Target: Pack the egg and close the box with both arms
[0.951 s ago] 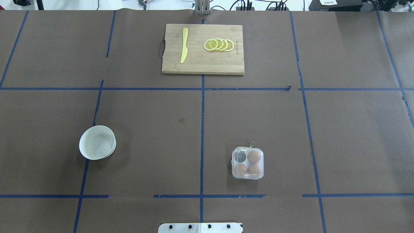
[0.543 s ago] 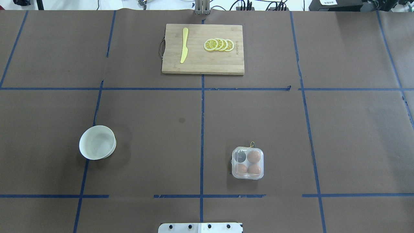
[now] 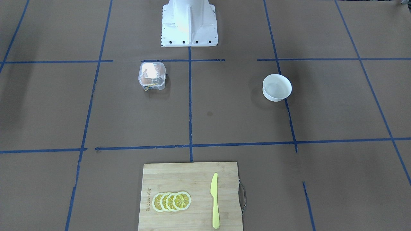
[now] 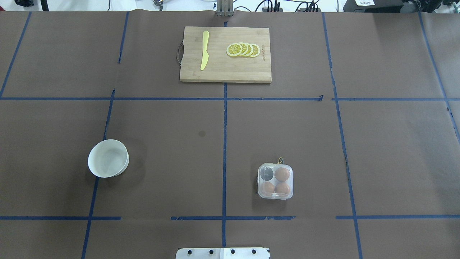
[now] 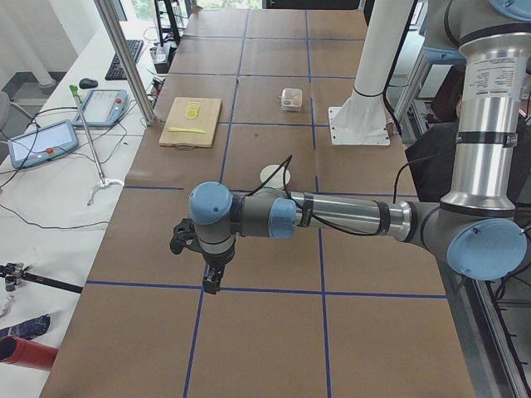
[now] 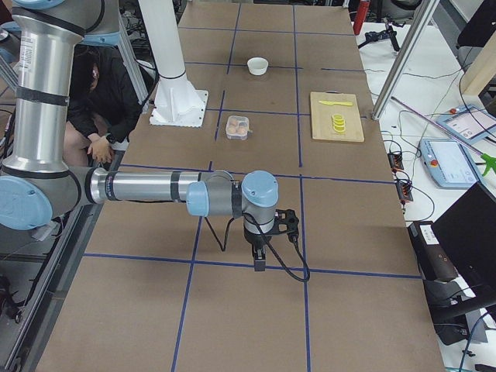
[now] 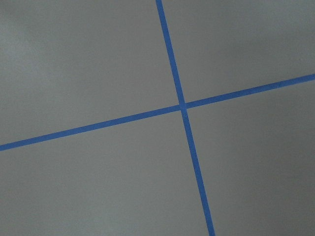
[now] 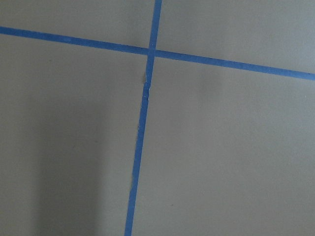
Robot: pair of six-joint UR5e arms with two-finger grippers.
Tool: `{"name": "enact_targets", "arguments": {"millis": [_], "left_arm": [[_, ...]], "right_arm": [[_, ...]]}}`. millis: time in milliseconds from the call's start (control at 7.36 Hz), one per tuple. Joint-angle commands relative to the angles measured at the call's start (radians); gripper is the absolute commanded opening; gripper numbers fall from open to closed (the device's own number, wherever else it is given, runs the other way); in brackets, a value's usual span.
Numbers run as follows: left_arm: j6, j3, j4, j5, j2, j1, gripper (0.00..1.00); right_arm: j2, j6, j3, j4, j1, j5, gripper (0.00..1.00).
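Nothing moved, box (image 4: pixel 267 175) holding three eggs (image 4: pixel 282 174), board (image 4: pixel 222 72) stamp (image 4: pixel 263 52) illegible

table (image 4: pixel 161 172): I see brown paper, blue tape grid; blue cross under each gripper
box (image 4: pixel 275 197): clear
eggs (image 4: pixel 282 174): three, orange-brown
fourth cell (image 4: pixel 267 175): dark grey
bowl (image 4: pixel 108 158): white
board (image 4: pixel 225 72): pale wood
knife (image 4: pixel 205 50): yellow
lemon slices (image 4: pixel 243 50): yellow, pale rims
my left gripper (image 5: pixel 211 283): black
my right gripper (image 6: pixel 260 262): black
arms (image 5: pixel 348 217): silver-grey, light-blue caps
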Motion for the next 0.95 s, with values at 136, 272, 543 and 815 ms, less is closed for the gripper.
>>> {"name": "enact_targets", "arguments": {"millis": [136, 272, 543, 815], "left_arm": [[0.0, 0.001, 0.001, -0.001, 0.002, 0.0, 1.0], [0.0, -0.001, 0.001, -0.001, 0.002, 0.0, 1.0], [0.0, -0.003, -0.001, -0.001, 0.002, 0.0, 1.0], [0.0, -0.007, -0.001, -0.001, 0.002, 0.0, 1.0]], "right_arm": [[-0.003, -0.013, -0.007, 0.002, 0.0, 0.004, 1.0], [-0.003, -0.014, -0.008, 0.001, -0.002, 0.004, 1.0], [-0.009, -0.014, -0.011, 0.001, -0.002, 0.006, 1.0], [-0.011, -0.013, -0.013, 0.001, -0.002, 0.009, 1.0]]}}
